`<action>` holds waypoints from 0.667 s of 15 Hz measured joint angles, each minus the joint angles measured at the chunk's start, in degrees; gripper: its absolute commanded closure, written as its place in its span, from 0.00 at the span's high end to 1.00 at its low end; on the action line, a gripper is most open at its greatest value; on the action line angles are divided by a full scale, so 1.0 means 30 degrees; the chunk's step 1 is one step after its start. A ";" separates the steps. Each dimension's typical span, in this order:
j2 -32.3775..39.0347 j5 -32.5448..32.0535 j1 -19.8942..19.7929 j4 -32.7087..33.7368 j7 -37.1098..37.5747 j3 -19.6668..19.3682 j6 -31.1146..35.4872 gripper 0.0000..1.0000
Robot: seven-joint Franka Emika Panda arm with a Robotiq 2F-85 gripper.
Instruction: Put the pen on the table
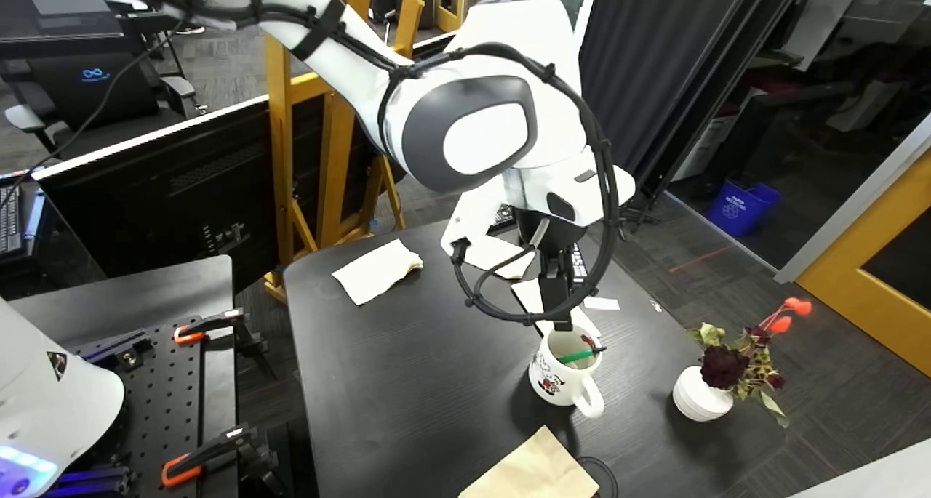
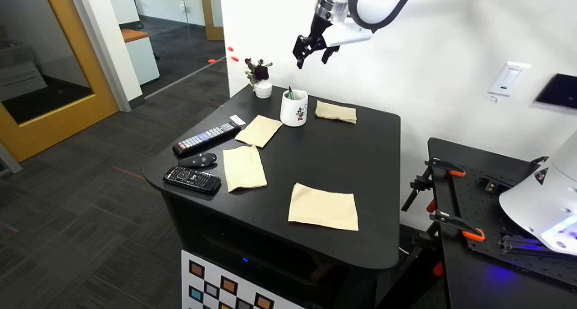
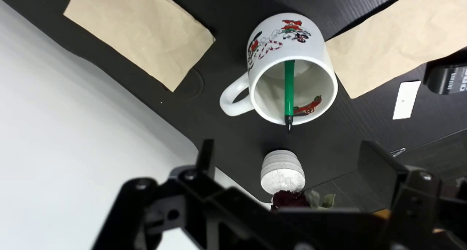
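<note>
The green pen [image 3: 289, 89] with a dark tip leans inside the white mug [image 3: 270, 49], its tip sticking over the rim. The pen also shows in both exterior views [image 1: 577, 356] [image 2: 291, 93]. The mug [image 1: 547, 373] stands upright on the black table [image 1: 407, 389] [image 2: 351, 160], also seen in an exterior view. My gripper [image 3: 288, 146] is open and empty, its fingers wide apart. In an exterior view the gripper [image 2: 312, 62] hangs above the table, higher than the mug and apart from it. The pen's lower end is partly hidden by the mug's wall.
A white vase [image 2: 263, 89] with dried flowers stands near the mug, at the table's far end. Brown paper napkins [image 2: 324, 207] lie around the table. Several remotes [image 2: 207, 138] lie along one edge. A white wall [image 2: 441, 74] borders the table. A wooden easel [image 1: 334, 163] stands beyond it.
</note>
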 measured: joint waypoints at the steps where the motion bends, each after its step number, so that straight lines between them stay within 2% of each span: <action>1: 0.0394 0.0123 0.0120 0.0345 -0.0077 -0.0091 0.0000 1.00; 10: 0.2733 0.2593 0.0659 0.2152 -0.1985 -0.0391 -0.0025 1.00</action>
